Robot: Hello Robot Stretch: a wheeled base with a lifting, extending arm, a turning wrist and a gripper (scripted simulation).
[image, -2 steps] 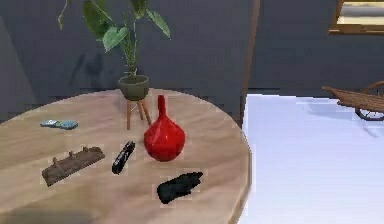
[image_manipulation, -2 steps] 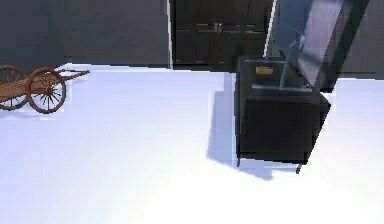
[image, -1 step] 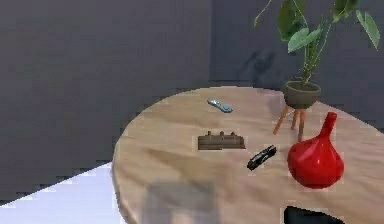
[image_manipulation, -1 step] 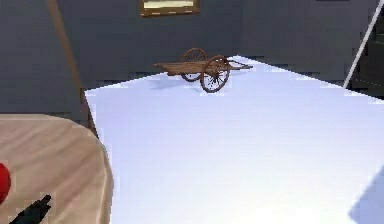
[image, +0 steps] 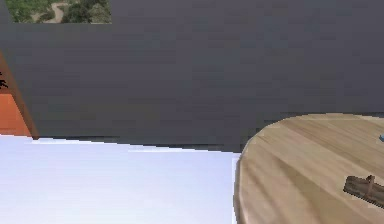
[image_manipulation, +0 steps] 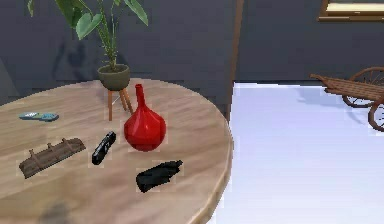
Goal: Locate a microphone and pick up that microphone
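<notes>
A round wooden table [image_manipulation: 200, 130] carries several small things. A black stubby object [image_manipulation: 158, 176], thicker at one end, lies near the table's front edge. A slimmer black bar-shaped object [image_manipulation: 103, 147] lies left of a red vase [image_manipulation: 144, 125]. I cannot tell which of the two is a microphone. The same table [image: 300, 165] shows at the forward view's right.
A potted plant [image_manipulation: 112, 72] on a small stand sits at the table's back. A brown flat object [image_manipulation: 50, 157] and a small bluish item [image_manipulation: 38, 117] lie at its left. A wooden cart [image_manipulation: 355, 90] stands on white floor at the right. Dark wall [image: 200, 70] lies ahead.
</notes>
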